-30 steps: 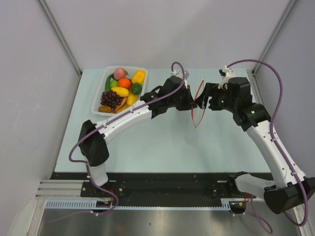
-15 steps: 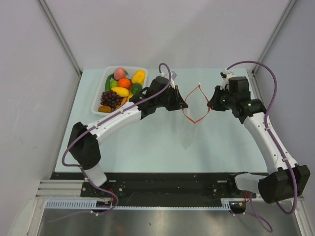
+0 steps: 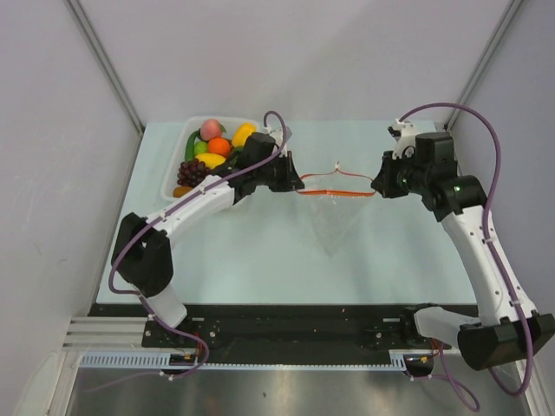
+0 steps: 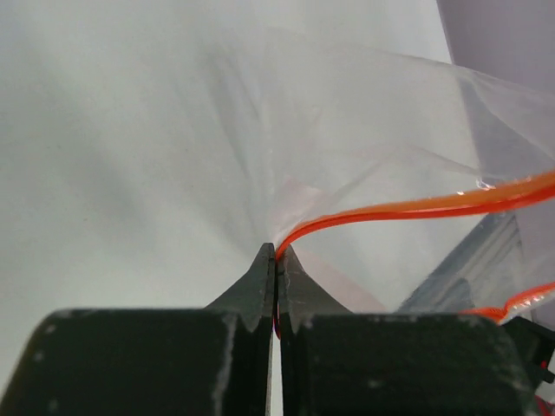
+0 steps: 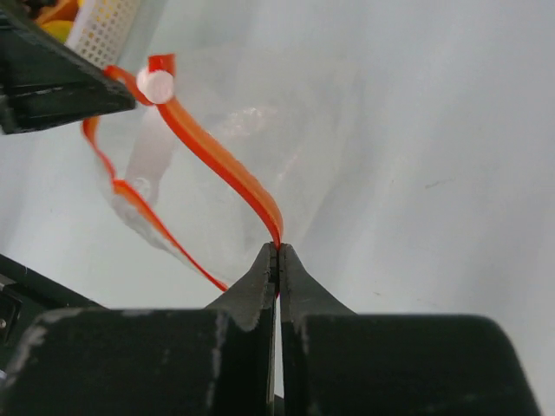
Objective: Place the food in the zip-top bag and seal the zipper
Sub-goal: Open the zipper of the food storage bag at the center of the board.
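The clear zip-top bag hangs above the table between my two arms, its body tapering down to a point. Its red-orange zipper is pulled open into a wide, flat loop at the top. My left gripper is shut on the left side of the open mouth. My right gripper is shut on the right side of the open mouth. In the right wrist view the zipper loops back towards the left gripper. The food, yellow, orange, pink, green and purple toy pieces, lies in the white tray behind the left arm.
The tray stands at the back left of the pale table, close behind my left forearm. Grey walls close in both sides and the back. A black rail runs along the near edge.
Both grippers moved apart, left going left and right going right, pulling the zipper from a narrow upright loop into a wide, flat one. The right gripper closed on the right side of the bag's mouth.
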Tool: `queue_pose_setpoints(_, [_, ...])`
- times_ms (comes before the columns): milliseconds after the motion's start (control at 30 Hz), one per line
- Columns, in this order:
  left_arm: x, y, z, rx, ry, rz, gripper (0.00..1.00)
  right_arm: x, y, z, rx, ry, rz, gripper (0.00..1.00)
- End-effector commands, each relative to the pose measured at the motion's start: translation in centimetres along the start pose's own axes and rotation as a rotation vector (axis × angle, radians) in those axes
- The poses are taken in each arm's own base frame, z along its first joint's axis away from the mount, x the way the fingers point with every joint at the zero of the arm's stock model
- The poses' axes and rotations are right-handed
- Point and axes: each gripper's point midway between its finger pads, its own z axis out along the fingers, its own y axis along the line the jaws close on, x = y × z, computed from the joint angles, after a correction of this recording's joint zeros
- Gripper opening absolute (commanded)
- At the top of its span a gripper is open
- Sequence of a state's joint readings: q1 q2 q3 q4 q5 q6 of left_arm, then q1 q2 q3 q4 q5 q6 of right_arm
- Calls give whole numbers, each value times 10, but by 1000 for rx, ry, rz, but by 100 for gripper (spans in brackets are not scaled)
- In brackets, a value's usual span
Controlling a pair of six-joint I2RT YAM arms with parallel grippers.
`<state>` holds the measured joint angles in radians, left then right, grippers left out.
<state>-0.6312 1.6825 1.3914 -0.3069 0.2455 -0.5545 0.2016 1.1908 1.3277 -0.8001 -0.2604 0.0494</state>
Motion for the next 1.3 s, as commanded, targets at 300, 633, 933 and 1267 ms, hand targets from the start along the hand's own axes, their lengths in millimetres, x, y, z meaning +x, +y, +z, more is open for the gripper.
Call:
queue_pose_setpoints(300, [33, 71, 9, -29, 63, -13, 0, 1, 25, 35, -39, 74, -179, 0])
queue_pose_setpoints(633, [41, 103, 9, -105, 63, 90, 16, 25, 42, 100, -183, 104, -199, 0])
queue_pose_setpoints(933, [-51, 78, -68, -88, -173, 233, 100, 24, 53, 121, -245, 108, -107, 0])
queue_pose_setpoints(1267, [-179, 218, -101, -384, -346, 139, 100, 20, 55, 129, -261, 93, -78, 0])
